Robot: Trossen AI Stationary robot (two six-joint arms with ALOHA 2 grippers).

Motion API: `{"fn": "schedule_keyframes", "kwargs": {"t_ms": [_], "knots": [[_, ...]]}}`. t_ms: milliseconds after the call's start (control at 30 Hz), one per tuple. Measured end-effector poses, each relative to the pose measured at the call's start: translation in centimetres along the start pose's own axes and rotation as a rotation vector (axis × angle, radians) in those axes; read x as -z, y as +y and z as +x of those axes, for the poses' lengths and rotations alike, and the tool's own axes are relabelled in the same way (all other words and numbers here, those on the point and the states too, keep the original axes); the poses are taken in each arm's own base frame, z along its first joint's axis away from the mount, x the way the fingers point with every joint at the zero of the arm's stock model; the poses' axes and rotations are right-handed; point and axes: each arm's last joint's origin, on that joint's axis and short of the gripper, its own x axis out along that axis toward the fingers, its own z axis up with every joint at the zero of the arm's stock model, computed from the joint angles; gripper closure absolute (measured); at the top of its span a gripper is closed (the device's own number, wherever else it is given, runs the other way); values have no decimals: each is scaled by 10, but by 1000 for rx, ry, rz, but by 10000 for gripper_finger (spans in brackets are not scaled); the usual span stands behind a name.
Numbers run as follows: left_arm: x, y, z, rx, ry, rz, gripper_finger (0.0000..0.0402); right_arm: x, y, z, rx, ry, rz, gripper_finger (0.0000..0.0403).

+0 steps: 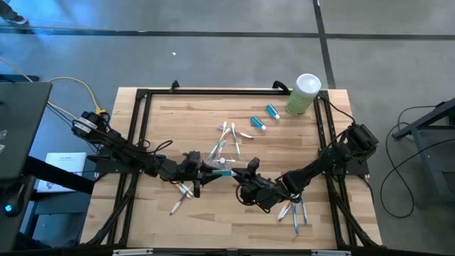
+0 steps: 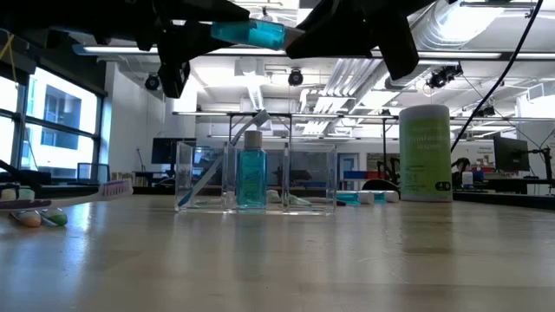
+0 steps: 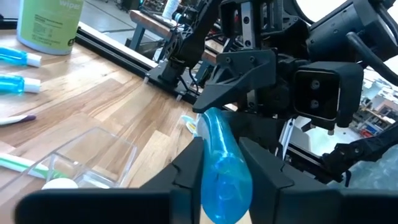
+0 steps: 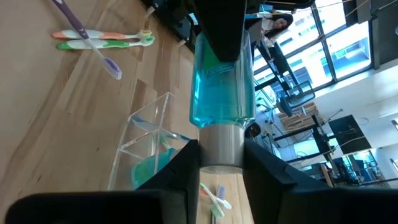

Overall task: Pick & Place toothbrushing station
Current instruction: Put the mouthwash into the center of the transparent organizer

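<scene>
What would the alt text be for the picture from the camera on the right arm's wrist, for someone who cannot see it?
Two dark fingers of the right gripper clamp the grey cap of a blue tube, whose far end the other arm's gripper also holds. Beneath it on the wooden table stands a clear container, with purple, orange and green toothbrushes lying farther off.

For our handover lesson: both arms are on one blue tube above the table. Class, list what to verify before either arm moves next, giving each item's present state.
1. Blue tube held clear of the table, lying level: ok.
2. Right gripper jaws closed on the tube's cap end: ok.
3. Left gripper jaws pressed on the tube's other end: ok.
4. Clear cup upright below the tube: ok.
5. Room left in the cup beside the standing tube: cannot tell.
6. Green canister apart from the cup: ok.
</scene>
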Motion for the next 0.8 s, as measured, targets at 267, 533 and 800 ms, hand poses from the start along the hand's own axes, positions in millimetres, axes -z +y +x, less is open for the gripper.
{"fn": "schedule_keyframes", "kwargs": {"t_ms": [267, 533, 800], "knots": [[1, 1, 0, -7, 5, 8, 331, -2, 0, -3, 44, 5, 95, 191], [2, -7, -3, 32, -6, 126, 331, 8, 22, -44, 219, 118, 70, 101], [-4, -24, -11, 119, -107, 232, 331, 18, 11, -88, 160, 93, 317, 95]]}}
